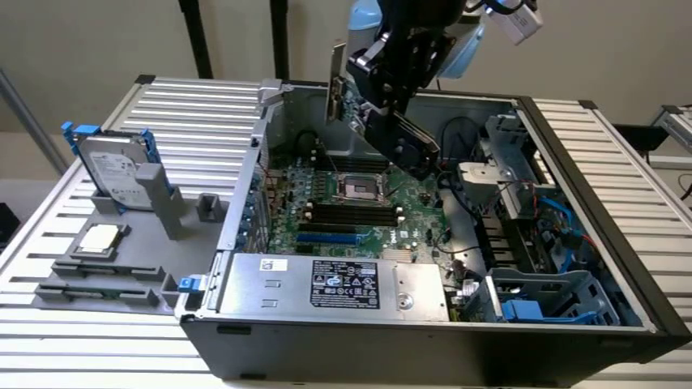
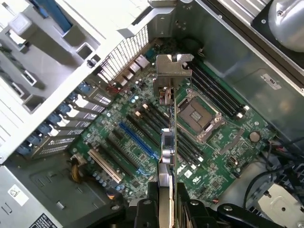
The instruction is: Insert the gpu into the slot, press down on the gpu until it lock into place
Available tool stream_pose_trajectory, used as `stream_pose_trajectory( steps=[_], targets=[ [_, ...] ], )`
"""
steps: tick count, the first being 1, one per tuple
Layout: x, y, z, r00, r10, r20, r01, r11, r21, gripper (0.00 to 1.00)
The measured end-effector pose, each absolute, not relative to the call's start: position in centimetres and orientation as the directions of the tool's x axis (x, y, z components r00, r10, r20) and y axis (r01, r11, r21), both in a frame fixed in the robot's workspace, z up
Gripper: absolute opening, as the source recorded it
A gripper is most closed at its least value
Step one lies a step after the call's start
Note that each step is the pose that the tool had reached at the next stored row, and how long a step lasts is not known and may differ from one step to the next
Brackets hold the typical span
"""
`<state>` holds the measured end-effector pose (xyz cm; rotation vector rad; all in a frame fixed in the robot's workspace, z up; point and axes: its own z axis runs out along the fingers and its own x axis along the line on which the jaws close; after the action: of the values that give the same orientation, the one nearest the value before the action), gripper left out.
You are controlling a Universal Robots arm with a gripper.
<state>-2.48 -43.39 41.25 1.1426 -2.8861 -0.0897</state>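
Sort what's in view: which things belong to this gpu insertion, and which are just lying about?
Job: gripper holding the gpu; blue slot, empty.
Lying about: hard drive; square silver chip; power supply; memory sticks.

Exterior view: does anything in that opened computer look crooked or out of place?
Only the gpu: it hangs tilted in the gripper above the motherboard, not seated, and the blue slot is empty. Nothing looks spilled or broken.
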Motion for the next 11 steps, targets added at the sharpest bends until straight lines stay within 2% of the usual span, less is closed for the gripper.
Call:
stream_pose_trajectory(
  steps=[11],
  targets=[
    [-2.48, -43.38, 40.65, -0.577, -0.817, 0.009, -0.815, 0.576, 0.063, 0.26]
  ],
)
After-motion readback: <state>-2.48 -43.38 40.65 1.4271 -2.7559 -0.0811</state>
